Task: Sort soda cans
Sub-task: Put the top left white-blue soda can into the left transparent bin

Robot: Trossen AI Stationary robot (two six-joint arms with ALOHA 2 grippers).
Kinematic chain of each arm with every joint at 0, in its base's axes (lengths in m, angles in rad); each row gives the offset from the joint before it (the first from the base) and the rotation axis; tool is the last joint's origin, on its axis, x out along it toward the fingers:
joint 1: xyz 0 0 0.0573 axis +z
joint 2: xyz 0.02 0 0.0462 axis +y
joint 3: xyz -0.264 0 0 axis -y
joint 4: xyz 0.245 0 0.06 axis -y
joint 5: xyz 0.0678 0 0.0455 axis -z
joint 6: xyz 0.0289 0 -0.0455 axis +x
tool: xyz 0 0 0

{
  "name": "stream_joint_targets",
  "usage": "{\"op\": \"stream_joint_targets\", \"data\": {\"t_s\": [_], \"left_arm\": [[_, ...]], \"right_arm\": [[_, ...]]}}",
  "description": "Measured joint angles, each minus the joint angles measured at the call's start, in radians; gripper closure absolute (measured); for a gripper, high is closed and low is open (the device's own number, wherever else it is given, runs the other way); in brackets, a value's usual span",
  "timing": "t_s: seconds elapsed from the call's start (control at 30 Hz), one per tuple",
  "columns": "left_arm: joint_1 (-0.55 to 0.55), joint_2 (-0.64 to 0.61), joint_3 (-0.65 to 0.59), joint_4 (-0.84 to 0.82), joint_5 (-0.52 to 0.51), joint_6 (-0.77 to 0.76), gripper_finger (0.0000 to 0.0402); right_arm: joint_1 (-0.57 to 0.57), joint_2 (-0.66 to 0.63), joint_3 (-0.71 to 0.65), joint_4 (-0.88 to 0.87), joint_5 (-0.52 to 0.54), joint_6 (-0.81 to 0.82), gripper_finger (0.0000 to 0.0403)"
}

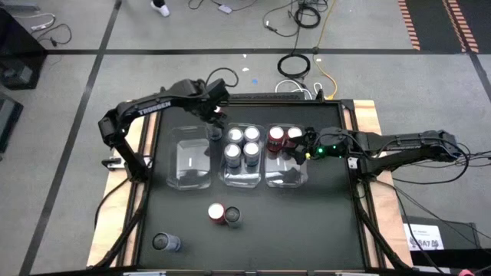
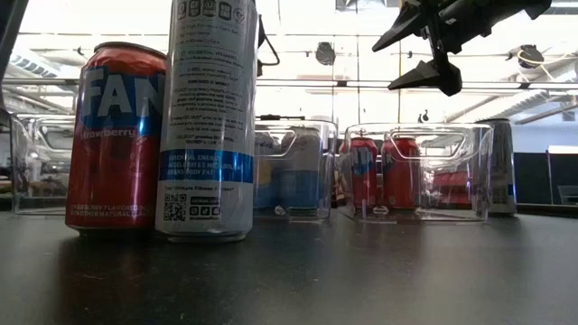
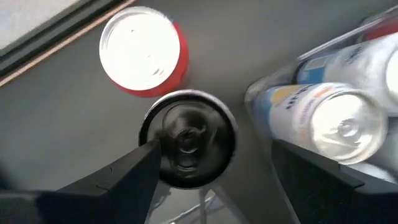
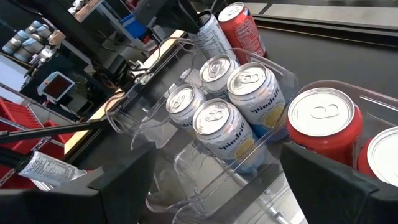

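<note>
The left gripper [image 3: 208, 165] is seen with its two dark fingers [image 3: 118, 180] spread wide, and nothing is held between them. It hovers directly above a dark grey can [image 3: 188, 138], whose round top lies between the fingers but is not touched by them. This can [image 1: 215, 132] stands at the far edge of the table, just beside the far right corner of the left clear bin [image 1: 192, 157], which holds no cans. A red can [image 3: 143, 51] is seen upright just beyond the dark grey one. The right gripper [image 4: 214, 186] is also opened wide and holds nothing; it is placed over the right bin [image 1: 286, 172], just beside the two red cans [image 1: 276, 136] that stand at the far end of this bin. In the middle bin [image 1: 242, 178] four blue-silver cans [image 1: 242, 145] are packed together, touching each other. Nearer the front of the black table [image 1: 307, 222], a red can [image 1: 216, 213] and a dark-topped can [image 1: 232, 217] stand side by side; in the low view the second one is shown as a taller can with a white and blue label [image 2: 208, 117]. One more dark grey can [image 1: 163, 243] stands alone near the front left corner, well apart from the bins.
</note>
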Motion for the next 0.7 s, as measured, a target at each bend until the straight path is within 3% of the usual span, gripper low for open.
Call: {"op": "stream_joint_targets", "data": {"t_s": [0.47, 0.7], "left_arm": [[0.003, 0.006, 0.044, -0.015, -0.06, 0.063, 0.0087], [0.019, 0.007, -0.03, -0.013, -0.059, 0.078, 0.0087]], "right_arm": [[0.0, 0.0, 0.0, 0.0, 0.011, 0.0, 0.0067], [0.0, 0.0, 0.0, 0.001, 0.011, 0.0, 0.0067]]}}
